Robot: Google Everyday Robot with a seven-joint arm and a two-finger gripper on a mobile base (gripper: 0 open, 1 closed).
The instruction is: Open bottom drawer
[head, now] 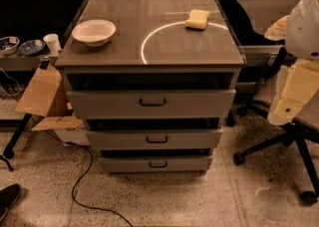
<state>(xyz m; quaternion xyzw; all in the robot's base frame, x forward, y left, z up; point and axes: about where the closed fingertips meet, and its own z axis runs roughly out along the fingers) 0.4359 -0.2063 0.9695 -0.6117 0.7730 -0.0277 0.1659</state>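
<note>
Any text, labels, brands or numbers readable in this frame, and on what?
No text can be read anywhere.
The bottom drawer, bowl and sponge bear no lettering.
The cabinet top carries only a white ring.
The gripper, at the right edge beside the cabinet, shows no marking.

Bottom drawer (124,164), lowest and narrowest grey front, small black bar handle (158,164) at centre, level, dark gap above, gripper (284,109) well apart to the right.

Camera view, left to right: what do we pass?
Dark bowls → white cup → white bowl → yellow sponge → hand, right of the cabinet, above the office chair.
</note>
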